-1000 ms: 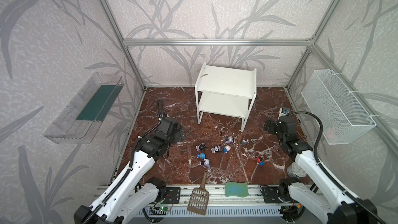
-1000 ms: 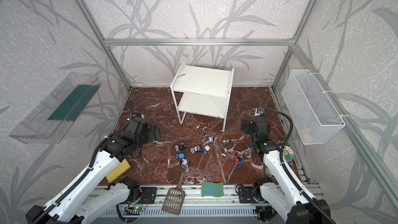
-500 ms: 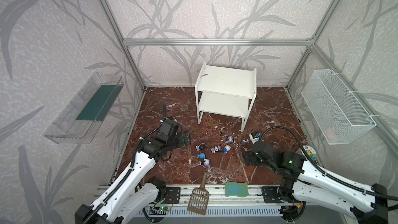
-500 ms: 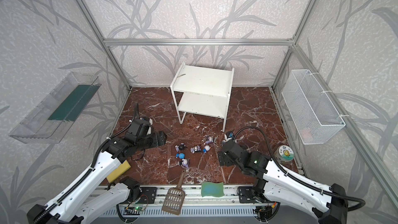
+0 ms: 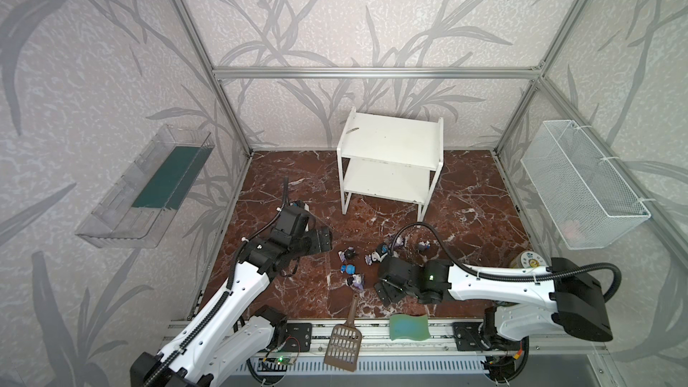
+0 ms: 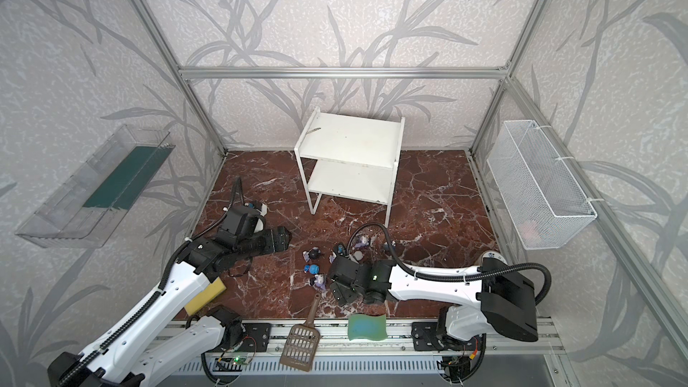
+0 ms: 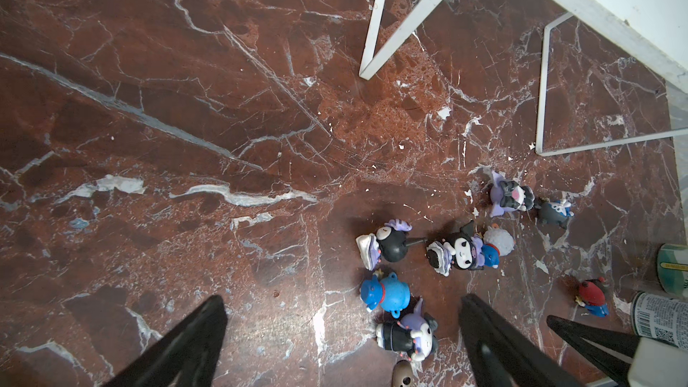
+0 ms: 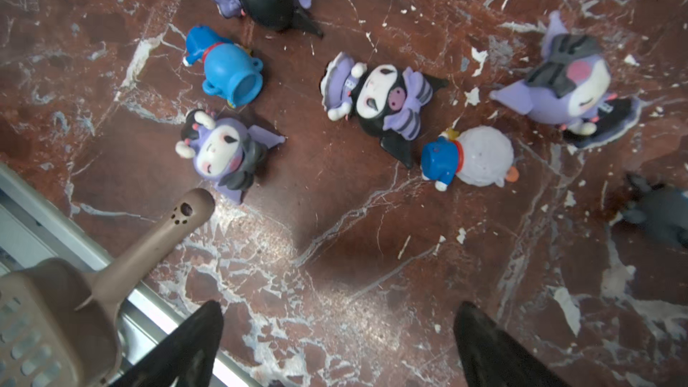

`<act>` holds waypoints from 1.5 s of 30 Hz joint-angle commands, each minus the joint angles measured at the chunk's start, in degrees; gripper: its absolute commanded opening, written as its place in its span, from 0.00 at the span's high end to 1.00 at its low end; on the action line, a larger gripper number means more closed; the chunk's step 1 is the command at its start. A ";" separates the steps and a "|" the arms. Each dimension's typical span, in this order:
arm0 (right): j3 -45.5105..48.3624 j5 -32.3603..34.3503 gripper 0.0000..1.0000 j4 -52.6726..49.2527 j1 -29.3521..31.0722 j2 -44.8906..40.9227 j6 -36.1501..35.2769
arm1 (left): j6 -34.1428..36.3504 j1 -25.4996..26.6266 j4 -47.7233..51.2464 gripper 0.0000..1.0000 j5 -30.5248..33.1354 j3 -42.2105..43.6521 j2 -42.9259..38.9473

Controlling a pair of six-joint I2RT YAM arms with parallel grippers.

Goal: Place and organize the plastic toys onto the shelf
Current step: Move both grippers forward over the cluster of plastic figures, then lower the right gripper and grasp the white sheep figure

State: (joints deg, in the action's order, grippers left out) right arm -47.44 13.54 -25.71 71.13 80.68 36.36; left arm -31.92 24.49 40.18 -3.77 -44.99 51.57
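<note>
several toys (image 8: 383, 102) lie ahead of the spread right fingers (image 8: 495, 351).

A robot lab test cell, dressed up to look like a room.
An aluminium frame (image 5: 372, 73) holds flat panels (image 5: 335, 13) printed with leaves, and the worktop (image 5: 469, 188) is a marble-patterned sheet. A left arm (image 5: 227, 299) and a right arm (image 5: 495, 284) are mounted on a slotted rail (image 5: 443, 333) at the front edge, with a bare circuit board (image 5: 280, 360) and loose wires below it. Toys (image 5: 349, 253), a shelf (image 5: 389, 139), a clear tray (image 5: 123, 217) and a mesh basket (image 5: 584, 188) are laid out inside.
</note>
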 commanded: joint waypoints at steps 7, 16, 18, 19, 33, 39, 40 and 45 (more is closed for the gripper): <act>-0.05 -2.01 0.15 3.16 -6.90 1.58 6.40 | 0.60 0.16 -4.80 0.01 -1.35 0.09 2.09; 4.91 -7.30 0.37 8.93 -16.87 0.07 6.86 | 1.49 0.17 -5.93 0.01 -2.54 -0.68 4.24; 6.64 -8.53 0.40 10.82 -18.74 -0.66 6.65 | 1.59 0.21 -6.23 0.01 -2.50 -0.71 4.41; 7.20 -9.21 0.42 11.72 -19.62 -0.79 6.50 | 1.62 0.15 -6.49 0.01 -2.54 -0.70 4.62; 9.48 -15.49 0.48 21.97 -24.28 3.69 5.21 | 2.62 0.18 -8.63 0.01 -4.52 -1.69 6.50; 7.79 -17.50 0.52 23.18 -24.46 7.38 4.62 | 2.86 0.16 -8.53 0.01 -4.64 -1.90 6.49; 7.54 -18.13 0.53 23.55 -24.46 8.06 4.44 | 2.84 0.20 -8.55 0.01 -4.88 -1.85 6.52; 6.53 -19.70 0.55 25.54 -24.47 10.70 4.12 | 2.88 0.20 -8.65 0.01 -5.09 -1.76 6.44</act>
State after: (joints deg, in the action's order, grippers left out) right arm -39.62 -4.82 -1.10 46.87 89.60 41.32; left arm -29.91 24.49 32.16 -8.67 -45.01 58.22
